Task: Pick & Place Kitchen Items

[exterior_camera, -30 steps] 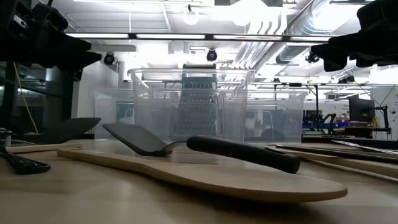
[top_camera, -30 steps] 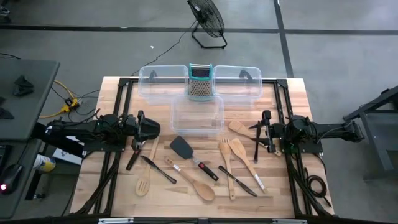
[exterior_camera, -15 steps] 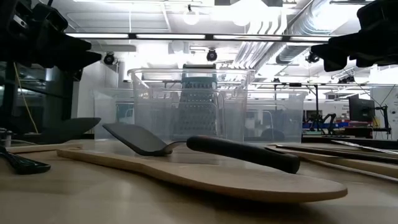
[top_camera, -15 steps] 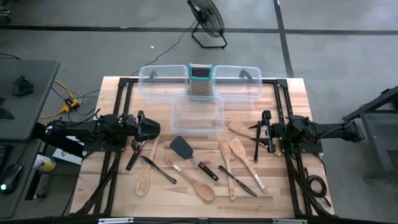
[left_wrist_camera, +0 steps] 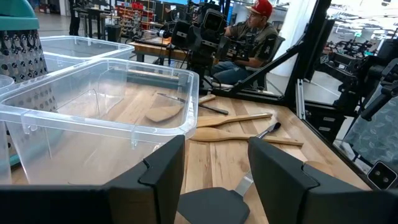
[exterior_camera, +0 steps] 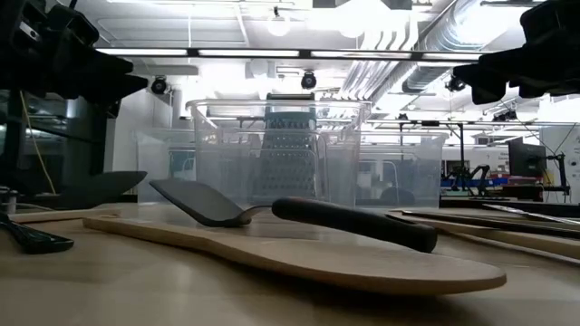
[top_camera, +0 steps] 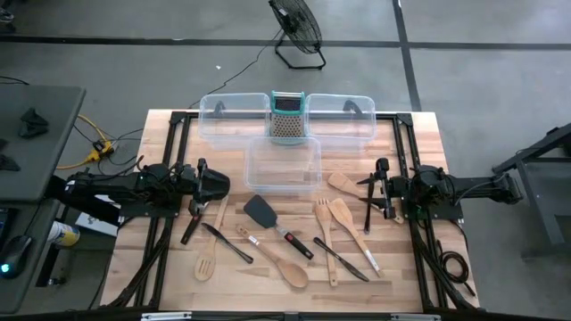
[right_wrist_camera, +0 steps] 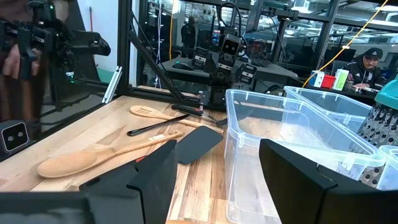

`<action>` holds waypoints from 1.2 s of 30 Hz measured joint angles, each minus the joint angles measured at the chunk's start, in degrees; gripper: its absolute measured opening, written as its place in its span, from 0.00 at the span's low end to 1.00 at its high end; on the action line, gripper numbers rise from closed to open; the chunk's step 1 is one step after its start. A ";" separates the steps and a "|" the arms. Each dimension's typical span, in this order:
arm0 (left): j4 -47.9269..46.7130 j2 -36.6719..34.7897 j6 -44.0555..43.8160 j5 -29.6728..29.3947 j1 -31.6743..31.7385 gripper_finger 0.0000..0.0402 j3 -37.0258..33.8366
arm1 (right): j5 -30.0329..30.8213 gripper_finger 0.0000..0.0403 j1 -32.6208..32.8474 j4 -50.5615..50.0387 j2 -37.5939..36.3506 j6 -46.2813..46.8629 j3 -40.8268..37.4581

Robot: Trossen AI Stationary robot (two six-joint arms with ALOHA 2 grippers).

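Note:
Light wooden spoons, forks and spatulas and black tools lie flat on the near half of the table. A black turner (top_camera: 261, 212) lies in the middle, with a wooden spoon (top_camera: 285, 265) nearer and a wooden fork (top_camera: 323, 223) and wooden spatula (top_camera: 343, 219) to its right. My left gripper (top_camera: 217, 185) (left_wrist_camera: 214, 168) hovers open at the left, its fingers pointing across the table toward the turner's blade (left_wrist_camera: 210, 205). My right gripper (top_camera: 378, 187) (right_wrist_camera: 217, 177) hovers open at the right, facing left. In the low view, the turner (exterior_camera: 199, 201) and spoon (exterior_camera: 299, 258) lie in front.
Three clear plastic bins stand at the far side: one in the middle (top_camera: 283, 165) and two behind it (top_camera: 234, 118) (top_camera: 341, 116). The teal-topped grater (top_camera: 286, 119) stands between those two. A seated person (left_wrist_camera: 249, 37) shows beyond the table. Bare wood lies along the near edge.

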 joint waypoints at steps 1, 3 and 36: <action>0.00 0.00 0.01 0.00 0.00 0.44 -0.01 | 0.00 0.55 -0.01 0.01 0.00 0.02 0.00; 0.00 0.00 0.01 -0.01 0.01 0.44 -0.01 | 0.00 0.55 0.00 0.00 0.02 0.00 0.00; 0.00 0.02 -0.01 -0.01 0.01 0.44 -0.01 | 2.14 0.55 0.00 -0.34 0.00 -2.81 0.01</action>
